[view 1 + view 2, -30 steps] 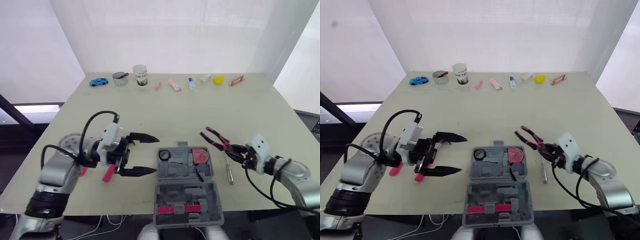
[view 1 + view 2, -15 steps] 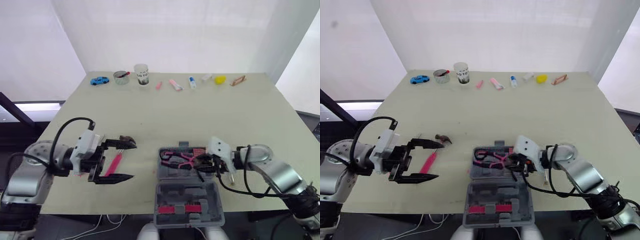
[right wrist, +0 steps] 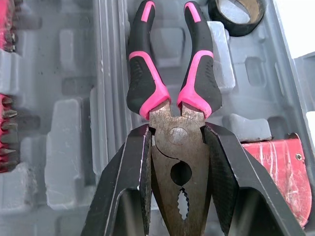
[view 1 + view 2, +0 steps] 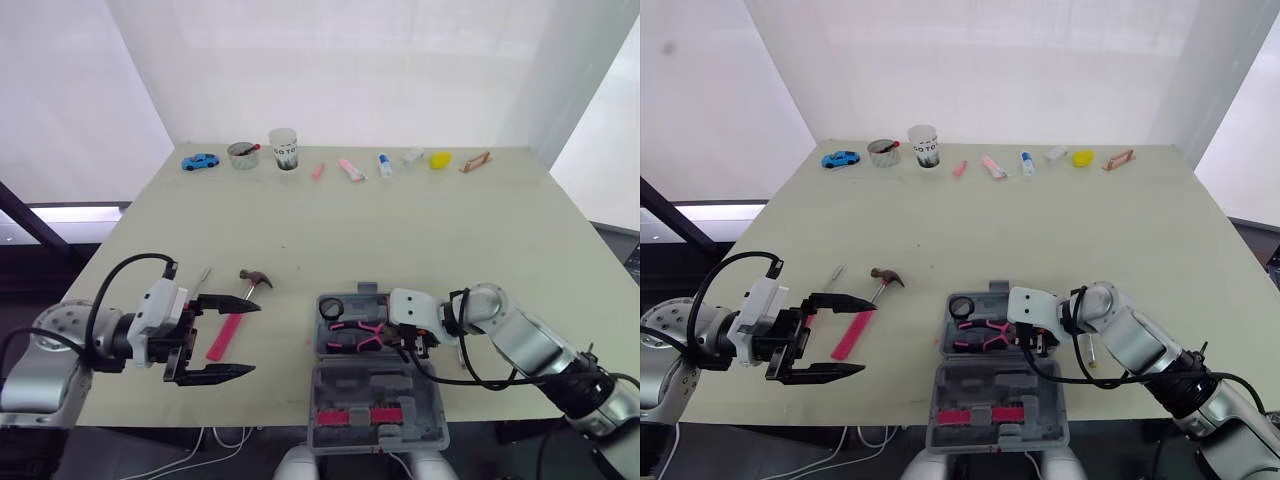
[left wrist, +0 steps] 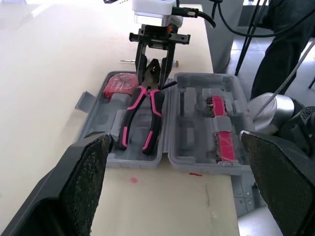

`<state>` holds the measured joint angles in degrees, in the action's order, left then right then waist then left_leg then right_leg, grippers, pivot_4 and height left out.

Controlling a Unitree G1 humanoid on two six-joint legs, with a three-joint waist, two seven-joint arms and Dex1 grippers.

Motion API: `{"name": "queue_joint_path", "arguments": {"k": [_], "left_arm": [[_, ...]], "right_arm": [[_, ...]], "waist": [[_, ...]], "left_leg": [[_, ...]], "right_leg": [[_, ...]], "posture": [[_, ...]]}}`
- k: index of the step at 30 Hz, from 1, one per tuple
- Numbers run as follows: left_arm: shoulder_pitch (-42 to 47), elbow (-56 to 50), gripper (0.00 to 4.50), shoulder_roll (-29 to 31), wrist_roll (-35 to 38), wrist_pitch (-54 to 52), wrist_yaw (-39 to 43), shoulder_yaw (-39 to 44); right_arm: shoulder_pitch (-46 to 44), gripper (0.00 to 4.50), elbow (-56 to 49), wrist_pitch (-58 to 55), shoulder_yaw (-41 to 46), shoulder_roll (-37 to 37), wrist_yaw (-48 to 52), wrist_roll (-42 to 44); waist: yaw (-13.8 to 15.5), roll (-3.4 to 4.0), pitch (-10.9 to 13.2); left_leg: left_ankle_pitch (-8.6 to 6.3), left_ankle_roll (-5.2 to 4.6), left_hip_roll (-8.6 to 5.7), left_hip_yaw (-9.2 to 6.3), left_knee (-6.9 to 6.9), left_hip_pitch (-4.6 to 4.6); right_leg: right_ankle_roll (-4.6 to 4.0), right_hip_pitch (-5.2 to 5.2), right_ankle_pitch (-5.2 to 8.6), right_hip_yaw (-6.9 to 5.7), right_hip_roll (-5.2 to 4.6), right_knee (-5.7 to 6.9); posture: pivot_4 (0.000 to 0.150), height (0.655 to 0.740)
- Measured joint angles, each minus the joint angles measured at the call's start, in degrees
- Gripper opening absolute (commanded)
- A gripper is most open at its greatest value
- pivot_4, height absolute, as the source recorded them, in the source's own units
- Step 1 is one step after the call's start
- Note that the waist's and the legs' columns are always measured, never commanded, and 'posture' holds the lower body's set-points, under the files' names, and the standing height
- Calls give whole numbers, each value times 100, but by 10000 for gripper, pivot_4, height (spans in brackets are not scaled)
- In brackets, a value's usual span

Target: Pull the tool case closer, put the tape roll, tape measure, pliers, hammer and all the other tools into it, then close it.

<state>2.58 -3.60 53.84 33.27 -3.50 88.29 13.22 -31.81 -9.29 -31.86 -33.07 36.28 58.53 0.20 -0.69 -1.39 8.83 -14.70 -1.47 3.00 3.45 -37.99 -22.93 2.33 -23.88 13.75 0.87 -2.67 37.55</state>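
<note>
Pale bench [image 4: 400, 220], my right hand [image 4: 392, 338] gripped the pliers [image 4: 355, 335] lying inside the open tool case [image 4: 325, 400] at the near edge, my left hand [image 4: 250, 338] hung open beside the hammer [image 4: 235, 322].

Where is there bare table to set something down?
The middle of the table, between the far row of small items and the tool case, is bare. Crowded: around the hammer beside the left tool, and inside the case, where the right tool grips the pliers.
</note>
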Motion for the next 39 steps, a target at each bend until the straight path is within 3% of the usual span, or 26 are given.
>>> {"name": "queue_joint_path", "arguments": {"k": [24,26,27,31,32,39], "left_arm": [[374,388,45000,-71,-46,134,12,-202],[387,388,45000,-85,-46,128,12,-207],[390,388,45000,-91,-46,128,12,-208],[397,388,45000,-156,-47,119,7,-252],[397,388,45000,-157,-47,118,7,-252],[410,389,45000,-161,-47,114,6,-252]], "right_arm": [[-511,10120,1026,830,-142,-676,499,-627],[-511,20236,1046,919,-140,-701,506,-641],[-510,22596,1047,948,-141,-716,512,-646],[-509,42444,1048,1060,-142,-755,496,-673],[-509,44615,1048,1067,-142,-755,493,-675],[-358,44615,1027,960,119,-739,569,-447]], "waist": [[-31,-1,3],[-32,-1,3],[-32,-1,3],[-14,0,5],[-13,-1,5],[-8,-1,6]], "left_leg": [[-1,0,15,6,-30,4],[0,0,15,6,-30,4],[0,0,15,6,-30,4],[-1,0,15,7,-31,2],[-1,0,14,8,-31,2],[-1,0,14,7,-31,2]], "right_leg": [[-19,-6,10,3,9,36],[-19,-6,10,3,9,36],[-19,-6,10,3,9,36],[-19,-6,10,4,8,35],[-19,-6,10,4,8,35],[-19,-5,10,4,8,35]], "posture": [[1500,7400],[1500,7400],[1500,7400],[1500,7400],[1500,7400],[1500,7400]]}}
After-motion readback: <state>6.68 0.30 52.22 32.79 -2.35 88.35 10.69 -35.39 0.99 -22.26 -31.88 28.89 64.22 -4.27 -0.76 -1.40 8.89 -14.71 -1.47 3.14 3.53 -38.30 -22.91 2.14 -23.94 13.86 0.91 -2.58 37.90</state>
